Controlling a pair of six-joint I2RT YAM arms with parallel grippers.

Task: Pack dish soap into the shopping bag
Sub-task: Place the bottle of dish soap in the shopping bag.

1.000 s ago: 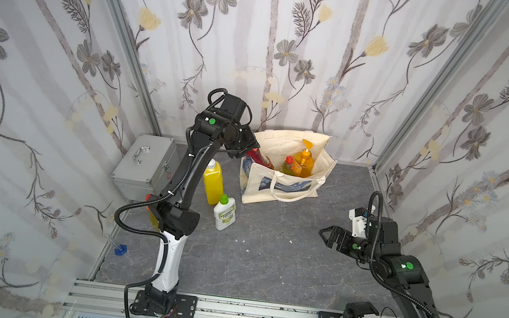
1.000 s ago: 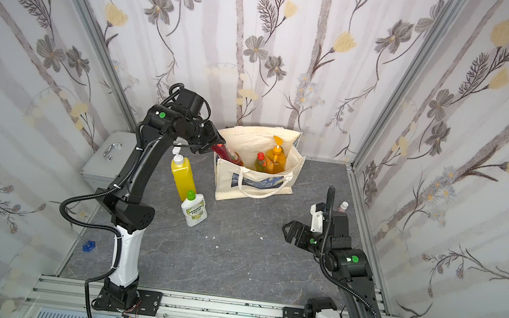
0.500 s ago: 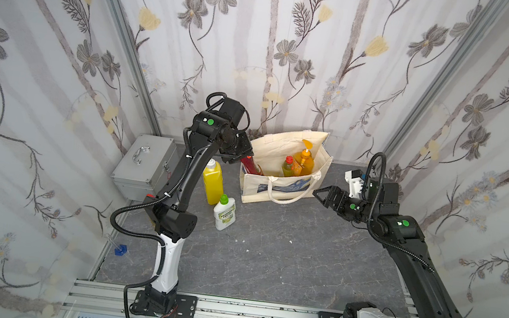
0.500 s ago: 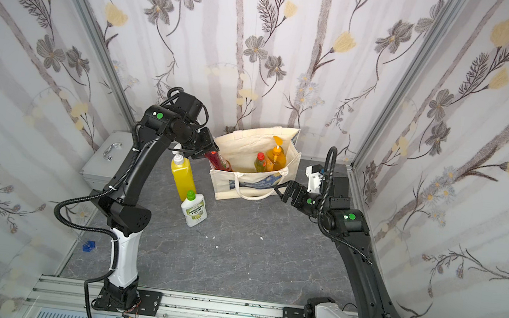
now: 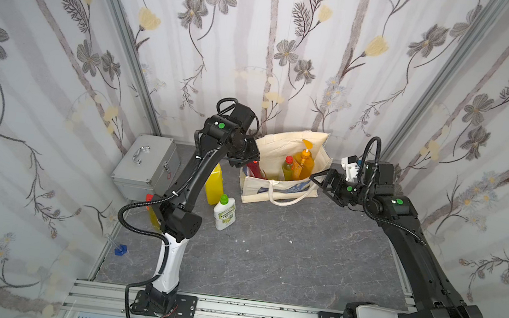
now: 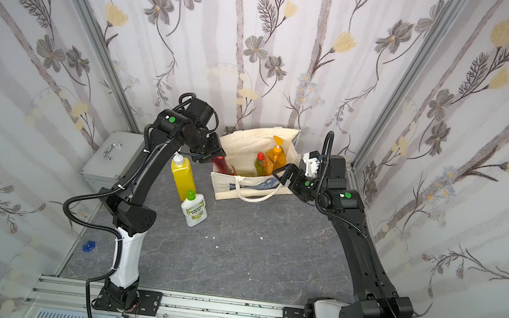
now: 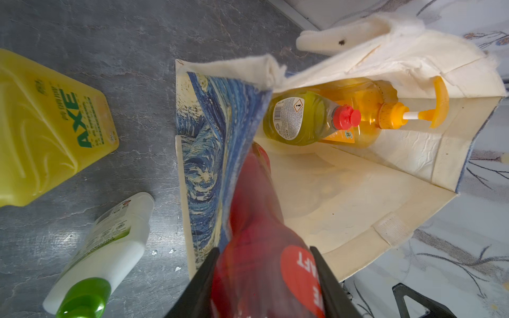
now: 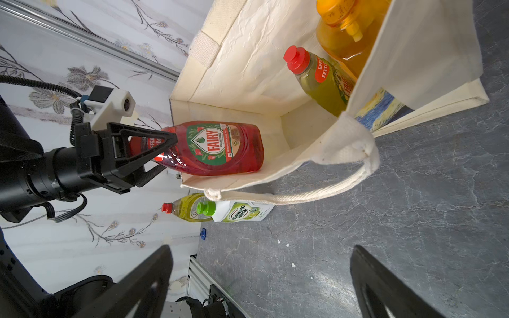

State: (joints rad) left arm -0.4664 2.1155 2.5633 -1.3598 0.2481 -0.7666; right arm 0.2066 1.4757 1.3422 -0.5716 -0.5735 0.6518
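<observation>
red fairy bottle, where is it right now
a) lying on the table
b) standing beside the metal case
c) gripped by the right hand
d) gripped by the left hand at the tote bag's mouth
d: the left hand is shut on the red Fairy bottle, whose base dips into the tote bag; the right hand is open and empty.

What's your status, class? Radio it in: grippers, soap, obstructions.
Left gripper shut on red bottle, tilted into shopping bag mouth. Right gripper open, empty, beside bag. Yellow-green bottle, orange bottle inside. Nothing blocking.
</observation>
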